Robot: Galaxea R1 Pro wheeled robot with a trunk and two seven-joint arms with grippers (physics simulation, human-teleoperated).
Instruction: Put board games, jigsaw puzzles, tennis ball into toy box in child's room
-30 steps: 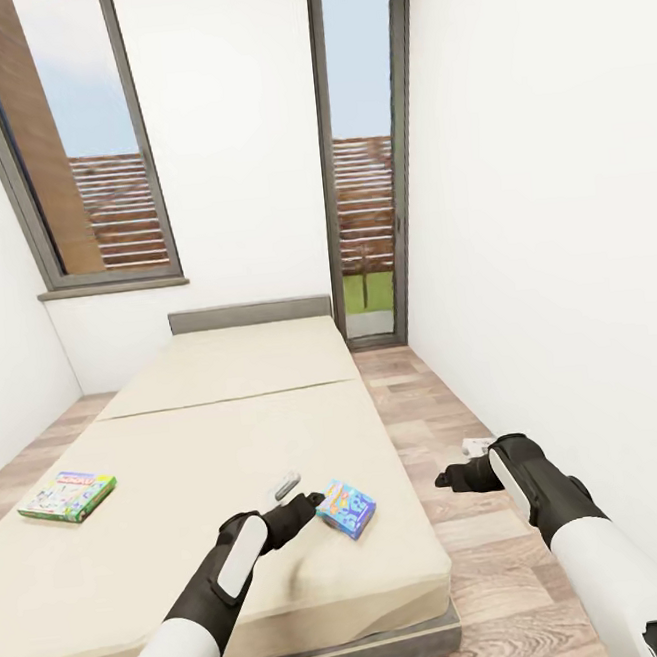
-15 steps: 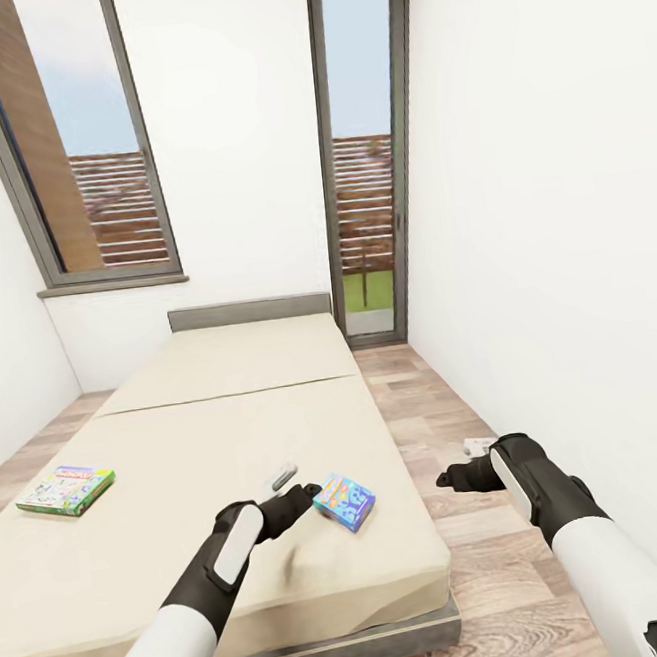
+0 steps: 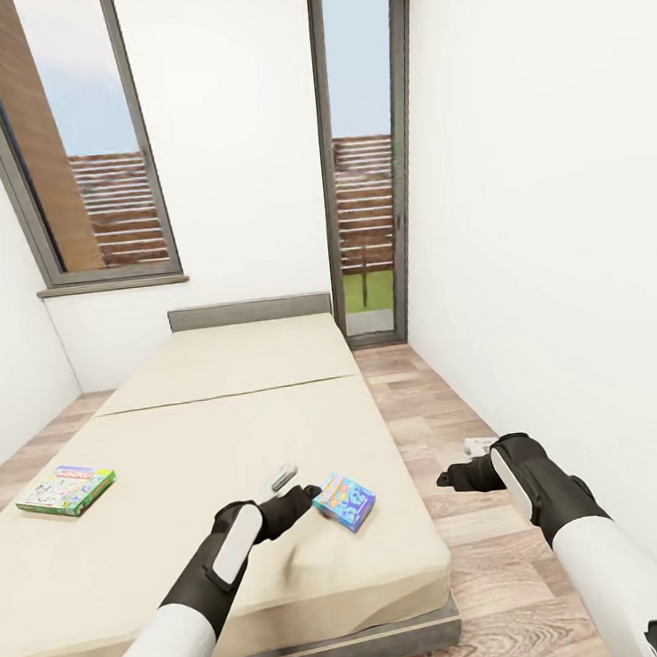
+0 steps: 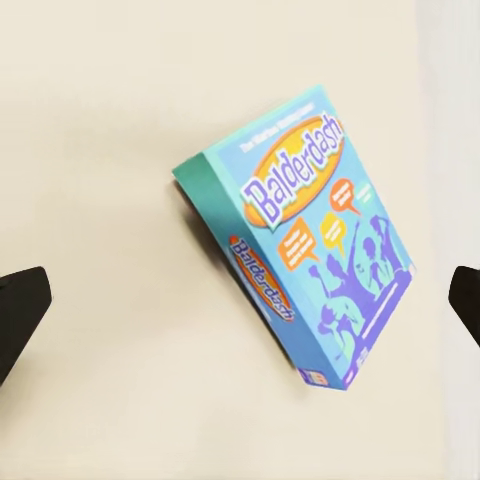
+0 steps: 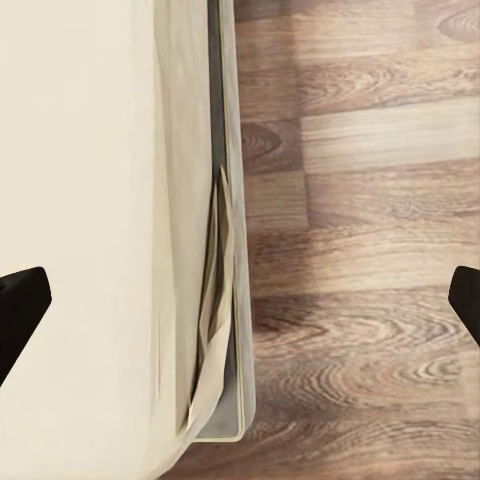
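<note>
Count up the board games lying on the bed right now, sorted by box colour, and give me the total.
Blue board game: 1
Green board game: 1
Total on the bed: 2

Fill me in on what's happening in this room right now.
The robot stands at the foot of the bed, collecting board games. Its left gripper is open and hovers over the mattress beside the blue Balderdash box, not touching it. A second, green board game lies on the bed's left side. The right gripper is open and empty above the wooden floor.
</note>
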